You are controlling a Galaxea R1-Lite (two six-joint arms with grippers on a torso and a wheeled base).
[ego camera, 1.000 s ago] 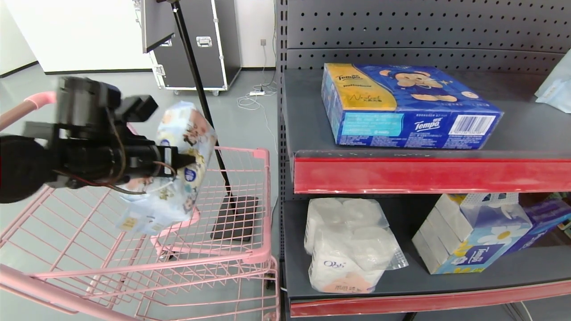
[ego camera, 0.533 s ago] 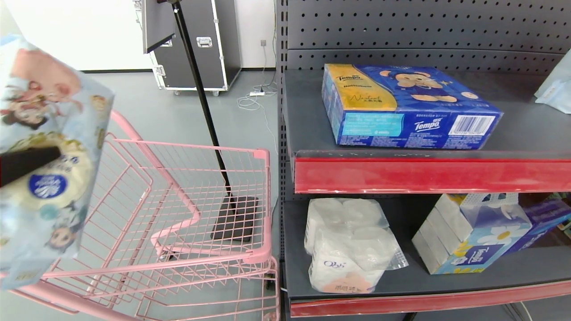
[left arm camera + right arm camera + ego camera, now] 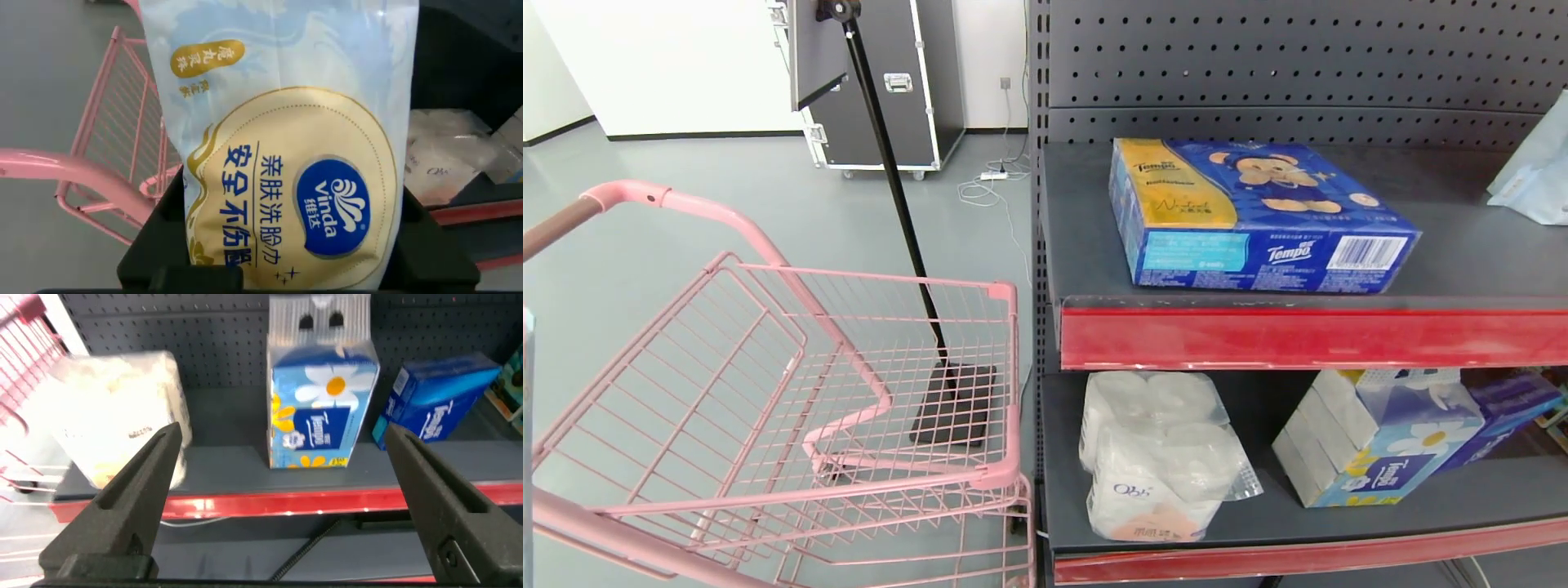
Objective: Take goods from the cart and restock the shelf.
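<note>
**Head view.** Recorded one pink wire cart (image 3: 1013, 384), grid-sided with a tubular rim, standing just beside the grey metal shelf (image 3: 1078, 237), with its perforated back panel and glossy red edge strips. Counted two items on the upper board: one flat rectangular blue carton (image 3: 1258, 212) lying face up, and one pale soft bag (image 3: 1535, 175) at the far right edge. Counted three items on the lower board: one roll pack (image 3: 1156, 453), white and lumpy under clear film; one boxy daisy-print tissue block (image 3: 1388, 441); and one dark blue pack (image 3: 1511, 404) just beside that. Noted one thin black pole stand (image 3: 898, 204) behind the cart.

**Left wrist view.** Found the left tool (image 3: 294, 253) pinching one tissue pack (image 3: 286, 122) between two black fingers. Glossy soft film, pale blue and cream, with a round emblem. Held in the air, with the cart's pink rail behind on one side and the shelf's lower board behind on the other.

**Right wrist view.** Found the right tool (image 3: 282, 437) spread wide, its two black wedge-shaped fingers well apart. Positioned in front of the lower board, facing the tissue block. Counted the same three items there: roll pack, tissue block, dark blue pack.
</note>
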